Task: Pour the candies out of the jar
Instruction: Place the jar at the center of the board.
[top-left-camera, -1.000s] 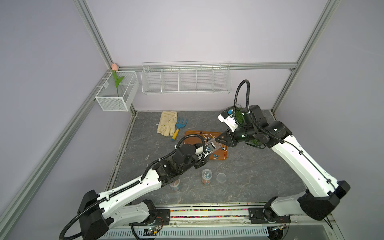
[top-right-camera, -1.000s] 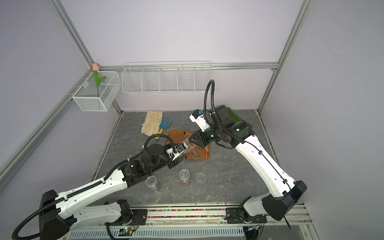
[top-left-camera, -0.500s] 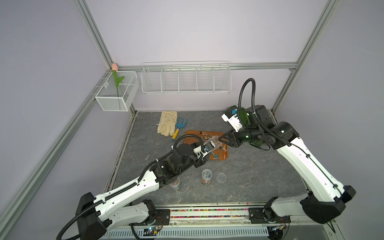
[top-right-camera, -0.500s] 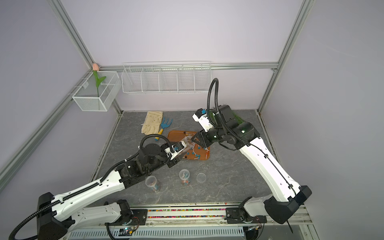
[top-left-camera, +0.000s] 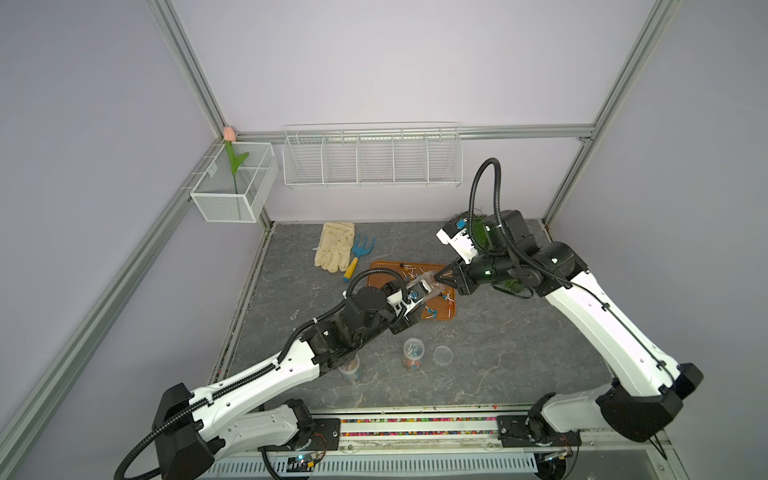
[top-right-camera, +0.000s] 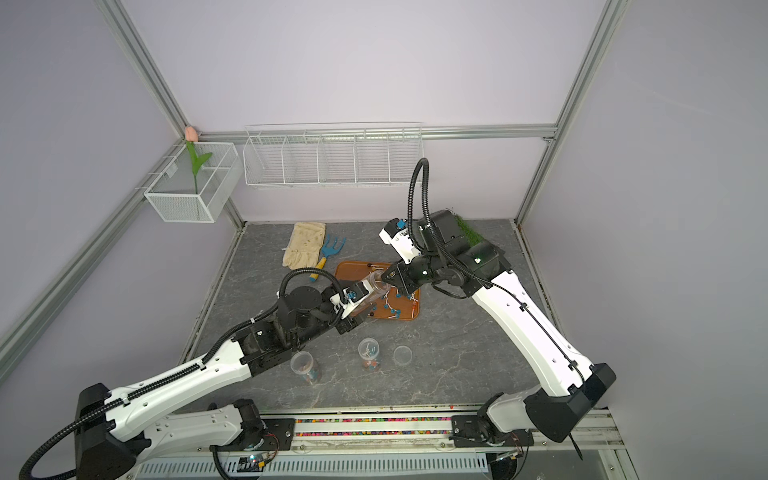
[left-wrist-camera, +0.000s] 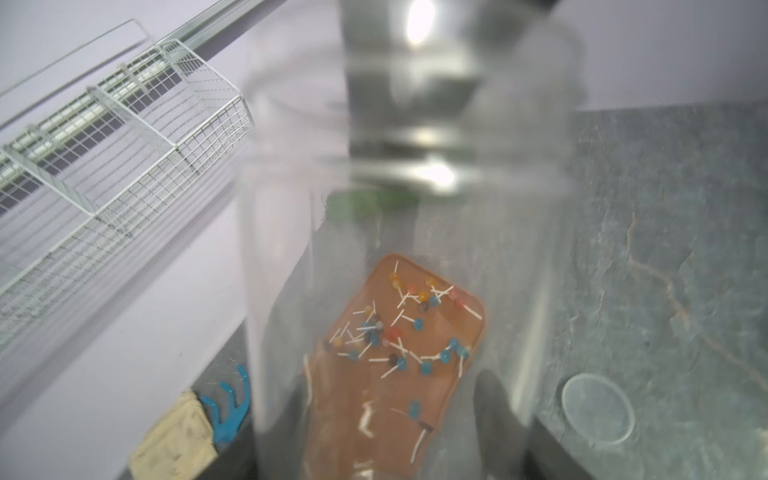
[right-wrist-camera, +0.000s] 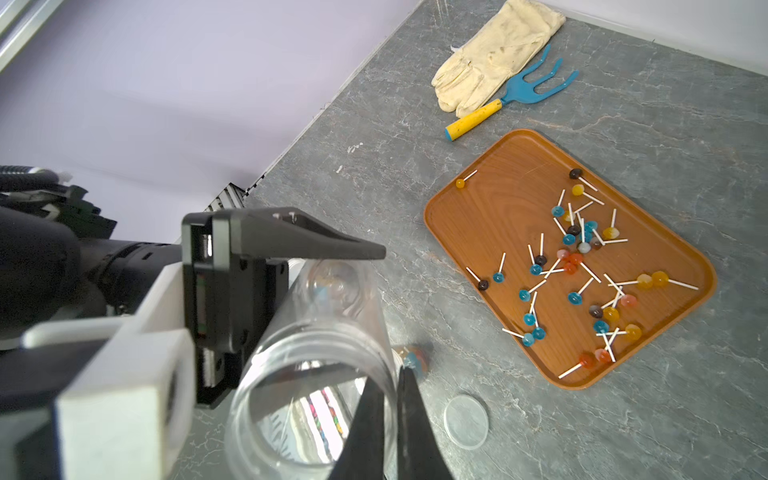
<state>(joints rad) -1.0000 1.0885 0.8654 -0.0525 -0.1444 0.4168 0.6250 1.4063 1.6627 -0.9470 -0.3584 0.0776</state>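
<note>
- While both arms reach in over it, the grey stone-look tabletop (top-left-camera: 519, 353) makes the floor of a cell with lilac walls (top-left-camera: 374, 62) and aluminium posts (top-left-camera: 187, 62).
- Back wall: white wire rack (top-left-camera: 372, 160). Left wall: mesh basket (top-left-camera: 232, 195) holding a fake tulip (top-left-camera: 229, 134).
- Left arm (top-left-camera: 257, 374) is stretched long and low from the front rail toward the tray.
- Right arm (top-left-camera: 602, 324) climbs from the front rail, elbow at the back, wrist angled down toward the left arm.
- Orange-brown tray (right-wrist-camera: 498, 187) sits mid-table, with a cream glove (top-left-camera: 334, 247) and blue hand rake (top-left-camera: 361, 253) just behind it.
- Clear jar (right-wrist-camera: 332, 332) is off the table, on its side, overlapping the tray in both top views; it looks empty.
- Left gripper (top-left-camera: 417, 297): jaws spread either side of the jar's base end, top finger just clear of the wall.
- Right gripper (right-wrist-camera: 392, 374): fingers pinched tight on the jar's rim, wall between them.
- Front jar (top-right-camera: 368, 353) and second front jar (top-right-camera: 305, 365) stand upright with candies inside, a loose lid (top-left-camera: 442, 355) beside them.
- Candies (right-wrist-camera: 582, 257) lie scattered on the tray.
</note>
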